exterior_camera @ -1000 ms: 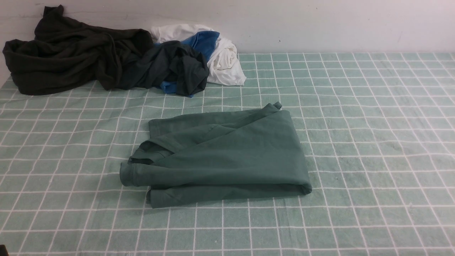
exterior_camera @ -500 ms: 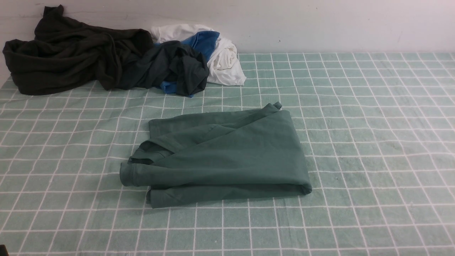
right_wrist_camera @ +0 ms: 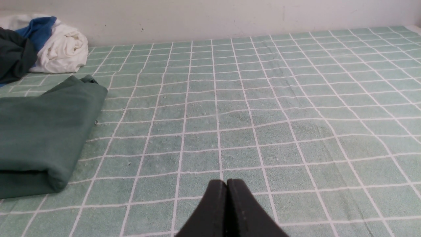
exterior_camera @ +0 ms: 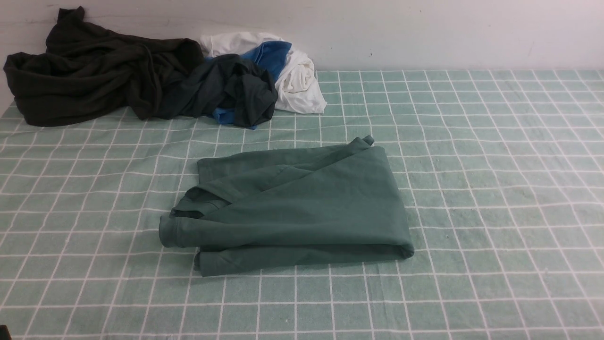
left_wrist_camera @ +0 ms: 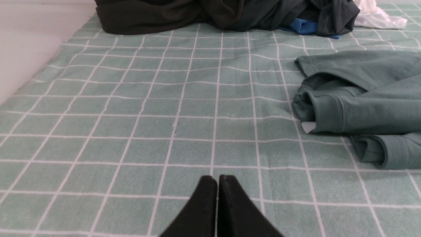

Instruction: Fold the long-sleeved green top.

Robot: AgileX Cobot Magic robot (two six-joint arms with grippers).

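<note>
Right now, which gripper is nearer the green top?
Hard to call; about level. The left gripper is shut above the checked cloth off the green top's cuff side; the right gripper is shut off its folded edge. Neither touches it.

On my screens the green long-sleeved top (exterior_camera: 302, 203) is a plain muted sage, darker than the pale mint checked cloth (exterior_camera: 495, 189) with its thin white grid. Ahead of the left gripper (left_wrist_camera: 217, 179), whose jaws are black, I see a blackish-brown garment (exterior_camera: 89, 75), a dark teal-grey garment (exterior_camera: 236, 89), and white cloth (exterior_camera: 297, 80) with bright blue fabric (exterior_camera: 271, 54). The right gripper (right_wrist_camera: 227, 182) is black too, and the wall (exterior_camera: 424, 28) is plain off-white.
</note>
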